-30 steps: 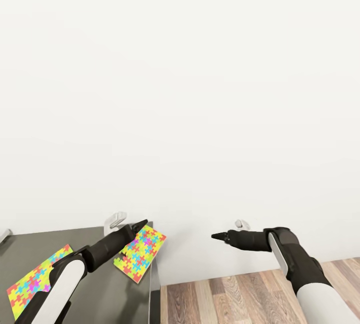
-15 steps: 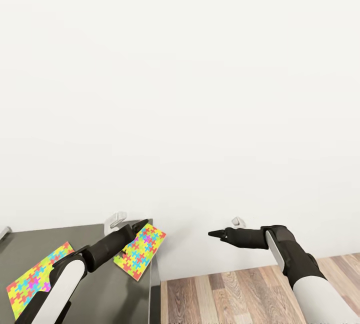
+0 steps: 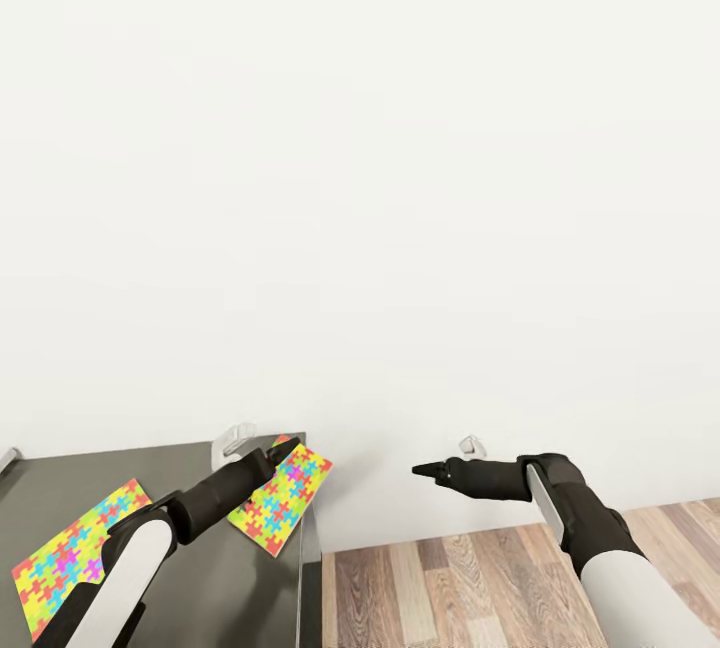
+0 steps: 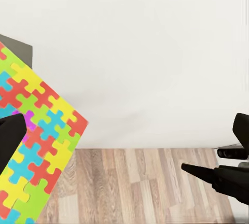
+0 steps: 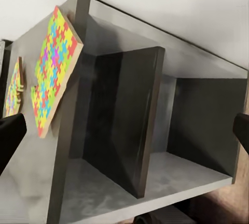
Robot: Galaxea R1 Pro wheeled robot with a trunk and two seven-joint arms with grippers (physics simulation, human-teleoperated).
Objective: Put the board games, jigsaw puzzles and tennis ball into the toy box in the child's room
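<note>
We see two jigsaw puzzle boxes on the dark grey cabinet top (image 3: 240,568), both flat and covered in a bright interlocking pattern. The far jigsaw puzzle (image 3: 285,496) sits at the cabinet's right-hand edge, one corner projecting past it over the wood-plank floor (image 3: 450,588); the near jigsaw puzzle (image 3: 70,558) lies well apart from it, toward the left. The left gripper (image 3: 283,452) is open above the far puzzle, one dark finger (image 4: 9,137) over its patterned face. The right gripper (image 3: 428,471) hovers in open space beyond the cabinet edge, above the floor and before the plain white wall (image 3: 360,178); whether its fingers are spread or together we cannot tell with confidence, since only a dark pointed tip is resolved. From the right wrist we see the cabinet's matte grey side with two open compartments parted by one vertical divider (image 5: 142,130), and the far puzzle tilted, overhanging the top edge.
</note>
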